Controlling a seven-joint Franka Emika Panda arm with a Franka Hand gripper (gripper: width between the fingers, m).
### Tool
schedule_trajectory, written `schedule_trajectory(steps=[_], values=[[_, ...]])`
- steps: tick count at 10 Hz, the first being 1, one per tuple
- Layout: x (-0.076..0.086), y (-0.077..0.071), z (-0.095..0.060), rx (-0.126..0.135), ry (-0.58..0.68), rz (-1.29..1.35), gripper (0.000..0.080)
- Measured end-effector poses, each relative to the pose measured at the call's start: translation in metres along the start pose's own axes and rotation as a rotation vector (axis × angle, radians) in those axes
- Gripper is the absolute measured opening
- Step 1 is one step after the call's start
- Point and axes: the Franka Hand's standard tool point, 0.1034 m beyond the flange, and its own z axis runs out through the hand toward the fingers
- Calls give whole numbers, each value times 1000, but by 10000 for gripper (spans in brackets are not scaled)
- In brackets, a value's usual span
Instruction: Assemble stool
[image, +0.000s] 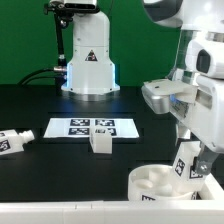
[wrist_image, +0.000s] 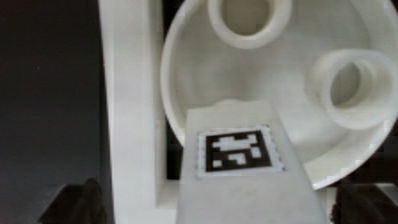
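Note:
The round white seat disc (image: 160, 186) lies at the front of the exterior view's right, underside up, with round sockets showing in the wrist view (wrist_image: 267, 80). My gripper (image: 197, 158) is open around a white block leg (image: 186, 166), which is tilted just over the disc's rim. In the wrist view the leg (wrist_image: 240, 185) with its square tag reaches out from between my dark fingers (wrist_image: 365, 203) over the disc's inside; I cannot tell whether it touches. A second leg (image: 100, 142) lies by the marker board. A third leg (image: 12, 143) lies at the exterior view's left.
The marker board (image: 92, 127) lies flat mid-table. The robot's white base (image: 90, 65) stands at the back. A white rail (image: 60, 212) runs along the table's front edge and shows beside the disc in the wrist view (wrist_image: 128, 100).

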Motion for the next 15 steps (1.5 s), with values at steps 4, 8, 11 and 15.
schedule_trajectory(steps=[4,8,11,15], values=[[-1,0,1,2,-1,164,335],[-5,5,-6,35,-5,695,335],[-5,5,-5,40,-14,930,335],[-15,13,-8,95,11,1426,335]])
